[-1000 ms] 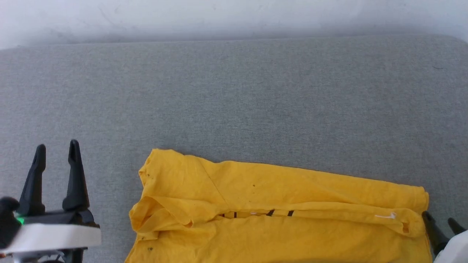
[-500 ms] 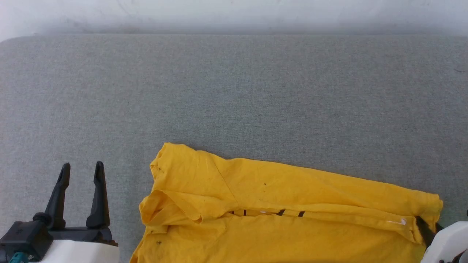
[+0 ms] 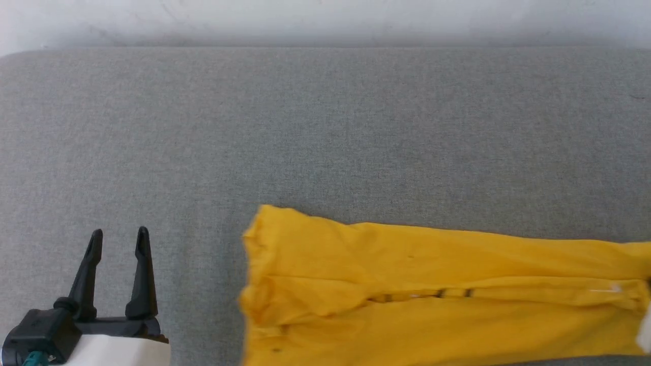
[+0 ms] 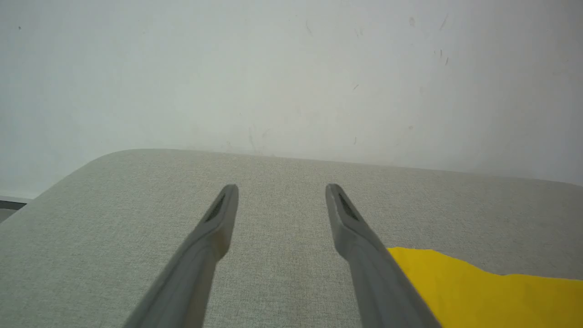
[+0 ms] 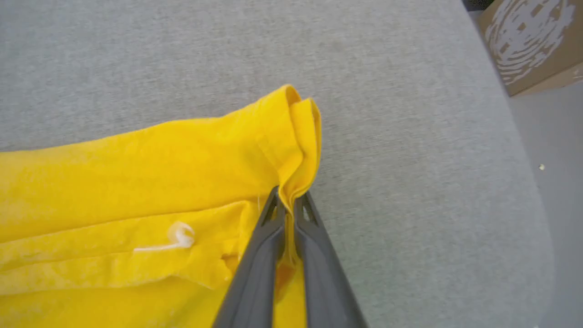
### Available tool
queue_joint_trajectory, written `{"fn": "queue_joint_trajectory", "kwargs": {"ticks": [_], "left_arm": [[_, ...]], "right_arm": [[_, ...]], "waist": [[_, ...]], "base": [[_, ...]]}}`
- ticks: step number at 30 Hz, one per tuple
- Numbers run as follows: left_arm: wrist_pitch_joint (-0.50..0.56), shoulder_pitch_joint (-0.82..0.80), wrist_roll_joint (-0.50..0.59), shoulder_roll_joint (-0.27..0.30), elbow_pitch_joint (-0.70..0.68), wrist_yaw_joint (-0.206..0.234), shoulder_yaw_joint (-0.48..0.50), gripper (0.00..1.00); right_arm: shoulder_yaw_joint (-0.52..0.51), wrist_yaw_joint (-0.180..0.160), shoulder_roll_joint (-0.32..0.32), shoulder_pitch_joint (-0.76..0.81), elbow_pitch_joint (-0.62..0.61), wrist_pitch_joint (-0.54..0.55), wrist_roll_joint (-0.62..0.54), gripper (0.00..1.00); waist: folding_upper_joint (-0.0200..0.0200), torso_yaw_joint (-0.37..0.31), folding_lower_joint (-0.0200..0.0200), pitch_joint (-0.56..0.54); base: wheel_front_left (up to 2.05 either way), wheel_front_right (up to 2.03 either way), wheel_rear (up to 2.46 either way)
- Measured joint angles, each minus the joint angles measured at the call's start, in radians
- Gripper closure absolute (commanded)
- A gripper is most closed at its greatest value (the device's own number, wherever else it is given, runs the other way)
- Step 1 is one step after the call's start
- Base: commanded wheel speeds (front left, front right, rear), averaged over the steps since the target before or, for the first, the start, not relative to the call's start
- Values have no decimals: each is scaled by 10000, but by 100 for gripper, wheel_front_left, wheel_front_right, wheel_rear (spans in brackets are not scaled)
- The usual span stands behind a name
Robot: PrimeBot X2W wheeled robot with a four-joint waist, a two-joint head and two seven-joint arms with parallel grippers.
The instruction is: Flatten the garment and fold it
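Note:
The yellow garment (image 3: 437, 290) lies stretched across the lower right of the grey surface in the head view, with a lengthwise fold showing small black marks (image 3: 452, 293). In the right wrist view my right gripper (image 5: 288, 200) is shut on the garment's (image 5: 136, 182) right edge, cloth pinched between the two fingers and bunched above their tips. My left gripper (image 3: 118, 239) stands open at the lower left, well to the left of the garment, with nothing between its fingers (image 4: 218, 218). A yellow corner of the garment (image 4: 478, 291) shows by its right finger in the left wrist view.
The grey padded surface (image 3: 325, 127) runs back to a white wall (image 3: 325, 20). Its rounded right edge (image 5: 524, 150) drops off to the floor, where a brown cardboard box (image 5: 528, 41) stands.
My right gripper has shut on the garment's right edge and pulled it rightward, so the cloth now lies straighter. The head camera has shifted. The left gripper stays open.

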Motion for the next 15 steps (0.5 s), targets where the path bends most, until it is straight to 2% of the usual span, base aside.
{"fn": "queue_joint_trajectory", "kwargs": {"ticks": [5, 8, 11, 15], "left_arm": [[-2, 4, 194, -190, 199, -236, 8, 0], [0, 17, 320, -286, 353, -314, -4, 0], [0, 80, 395, -416, 485, -324, -13, 0], [-2, 237, 424, -581, 610, -401, -46, 0]], "right_arm": [[-1093, -2, -909, -30, 25, 205, -518, 100], [-1337, -2, -1210, 46, 92, 280, -617, 100], [-1091, -4, -913, 190, 44, 502, -186, 100], [182, -4, -382, 690, -370, 1057, 748, 100]], "waist": [[0, -13, 0, -154], [0, 21, 0, -313], [0, 63, 0, -525], [0, 117, -1, -844]], "base": [[0, 0, 0], [0, 0, 0], [0, 0, 0], [0, 0, 0]]}}
